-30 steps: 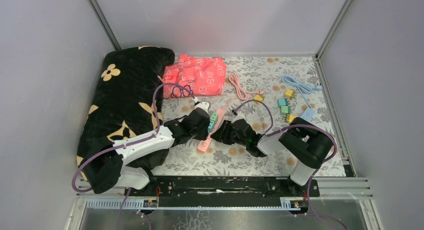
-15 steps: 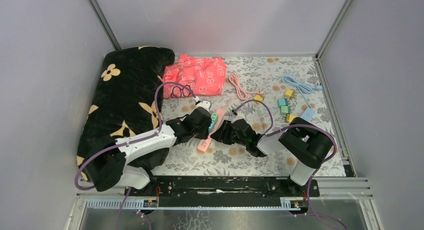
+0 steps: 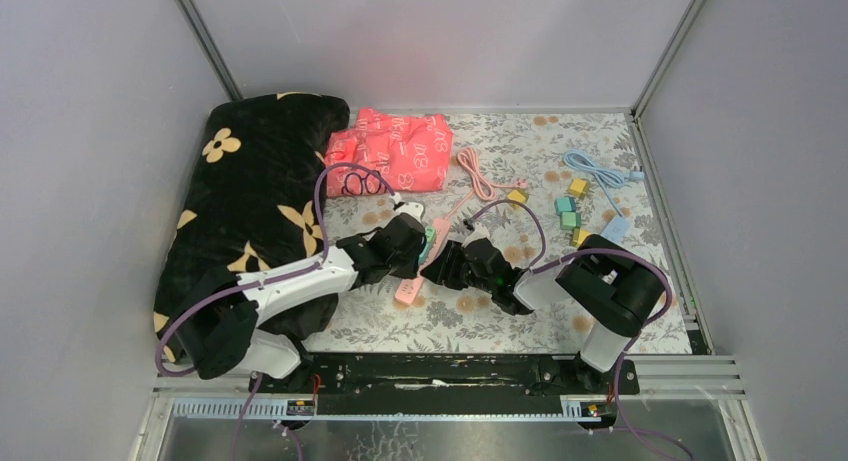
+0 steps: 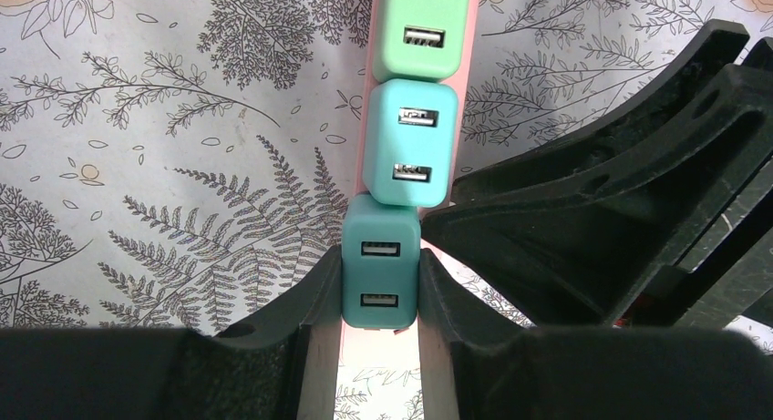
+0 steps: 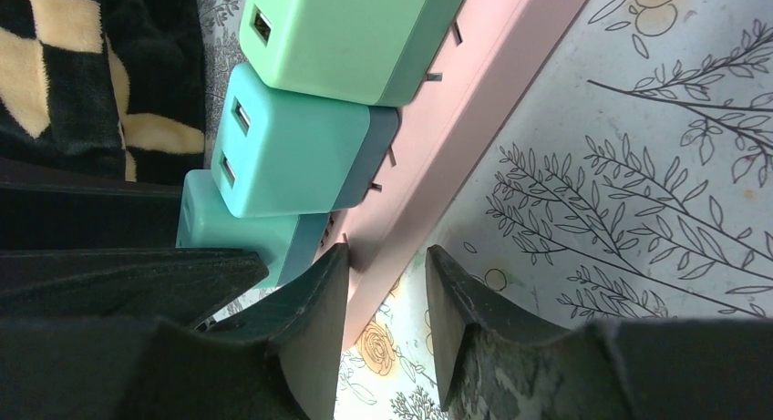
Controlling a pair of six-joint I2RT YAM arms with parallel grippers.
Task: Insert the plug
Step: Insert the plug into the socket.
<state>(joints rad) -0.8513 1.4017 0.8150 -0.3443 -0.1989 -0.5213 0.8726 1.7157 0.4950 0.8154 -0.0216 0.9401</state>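
The left arm [image 3: 300, 281] has edged slightly rightward over the past second; the left hand [image 4: 379, 297] is clenched on the dark-teal plug [image 4: 380, 256], which stands on the pink power strip [image 5: 474, 101] at mid-tabletop, against a turquoise plug [image 4: 409, 142]. The right hand [image 5: 383, 274] has its jaws part open around the strip's near end; a black blanket [image 3: 250, 191] crowds the left edge; bare tabletop [image 3: 560, 321] lies open on the near side; the pink cloth [image 3: 392, 151] bears white print too small to read.

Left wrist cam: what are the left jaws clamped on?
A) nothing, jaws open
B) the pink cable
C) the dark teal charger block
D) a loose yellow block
C: in the left wrist view the left gripper has its jaws pressed against both sides of the dark teal charger block, the nearest of three on the pink power strip.
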